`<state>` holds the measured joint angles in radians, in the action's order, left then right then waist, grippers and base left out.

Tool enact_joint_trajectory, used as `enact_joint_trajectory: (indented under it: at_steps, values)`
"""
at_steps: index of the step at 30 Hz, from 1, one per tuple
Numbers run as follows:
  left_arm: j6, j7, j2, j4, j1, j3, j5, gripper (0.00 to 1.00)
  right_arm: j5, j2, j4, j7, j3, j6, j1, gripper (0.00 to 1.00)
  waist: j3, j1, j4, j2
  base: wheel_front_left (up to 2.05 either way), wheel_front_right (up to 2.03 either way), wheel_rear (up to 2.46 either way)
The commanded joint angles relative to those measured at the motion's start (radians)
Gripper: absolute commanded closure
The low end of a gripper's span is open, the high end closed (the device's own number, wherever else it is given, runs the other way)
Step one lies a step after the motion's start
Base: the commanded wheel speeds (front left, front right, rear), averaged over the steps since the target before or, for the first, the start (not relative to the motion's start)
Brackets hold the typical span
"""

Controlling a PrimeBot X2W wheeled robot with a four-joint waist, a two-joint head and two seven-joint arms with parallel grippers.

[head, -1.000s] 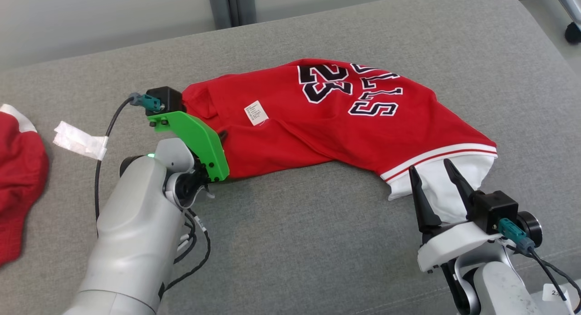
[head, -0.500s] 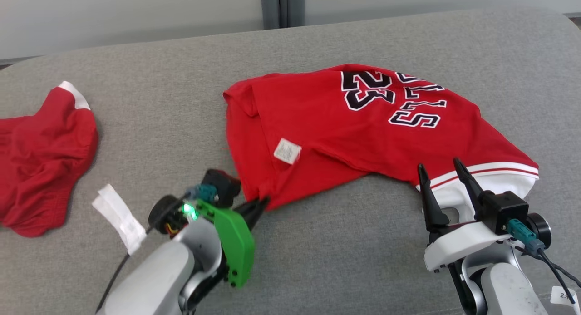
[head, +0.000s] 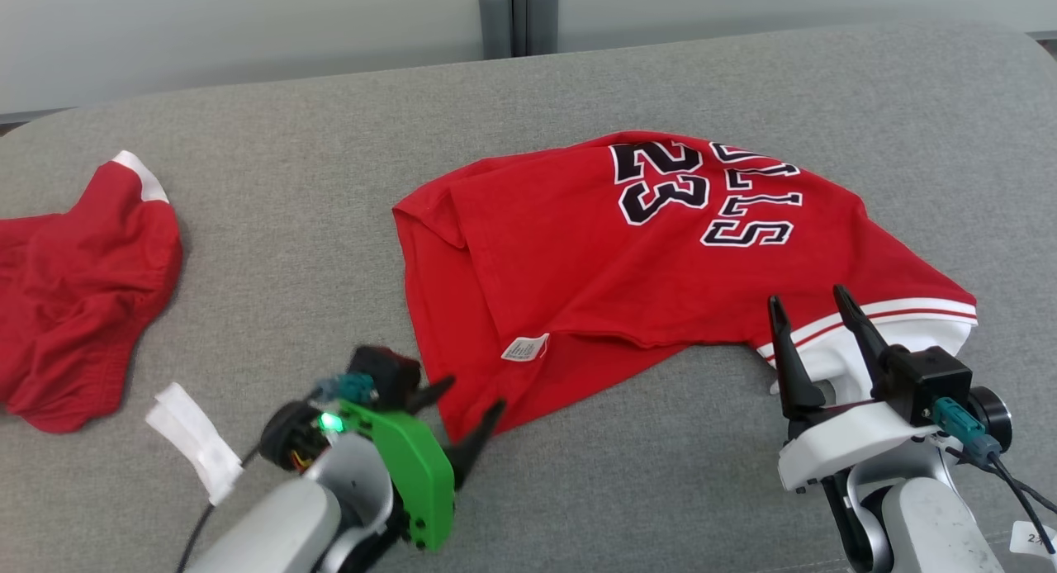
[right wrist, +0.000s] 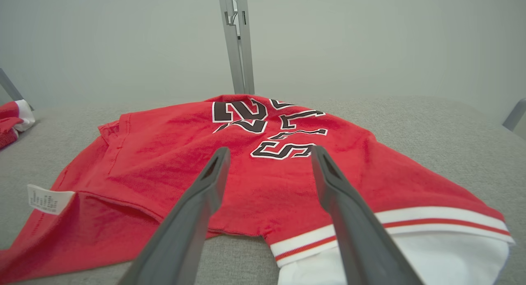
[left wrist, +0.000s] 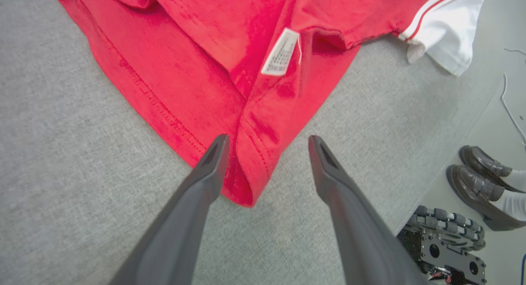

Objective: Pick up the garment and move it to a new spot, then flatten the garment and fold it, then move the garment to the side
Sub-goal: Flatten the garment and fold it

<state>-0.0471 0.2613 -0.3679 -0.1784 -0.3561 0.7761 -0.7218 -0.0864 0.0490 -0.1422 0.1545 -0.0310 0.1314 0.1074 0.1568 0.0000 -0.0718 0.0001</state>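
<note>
The garment (head: 578, 259) is a red jersey with a black and white "23", a white care tag (head: 524, 348) and a white, red-striped sleeve end (head: 900, 329). It lies spread on the grey cushion (head: 628, 490). My left gripper (head: 475, 394) stands open at the jersey's near left corner. In the left wrist view the gripper (left wrist: 268, 139) straddles that corner of the garment (left wrist: 246, 112), which lies loose between the fingers. My right gripper (head: 808, 296) is open and empty over the white sleeve end. The right wrist view has this gripper (right wrist: 271, 150) low above the garment (right wrist: 172, 170).
A second red cloth (head: 74, 300) lies at the cushion's left side. A white tape flag (head: 194, 437) hangs on my left arm's cable. A grey post (head: 516, 16) stands behind the cushion. A person's dark shoes (left wrist: 481, 182) are on the floor past the cushion's edge.
My left gripper pulled the jersey's corner toward the near edge, then opened and let it go. The head camera shifted. My right gripper stayed open and still.
</note>
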Motion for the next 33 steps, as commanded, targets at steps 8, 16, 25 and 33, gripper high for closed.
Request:
enact_joint_trajectory:
  at_steps: [8,16,25,33]
  values:
    - [0.062,0.012,0.049,-0.099,-0.194,-0.131,-0.071,0.00,-0.016,0.003,-0.002,0.009,-0.026,-0.001,0.020,0.00,0.026,0.0000,-0.057,-0.0001,0.00,0.00,0.00]
    - [0.069,0.068,0.133,-0.380,-0.323,-0.154,-0.126,0.00,-0.034,0.002,-0.024,0.031,-0.048,-0.001,0.045,0.00,0.071,0.0000,-0.137,-0.0001,0.00,0.00,0.00]
    - [0.071,0.058,0.165,-0.570,-0.394,-0.169,-0.135,0.00,-0.042,0.002,-0.039,0.047,-0.052,-0.001,0.054,0.00,0.092,0.0000,-0.176,-0.0001,0.00,0.00,0.00]
    - [0.002,0.043,0.202,-0.644,-0.436,-0.182,-0.176,1.00,-0.044,0.002,-0.046,0.054,-0.051,-0.001,0.061,0.00,0.098,0.0000,-0.181,-0.0001,0.00,0.00,0.00]
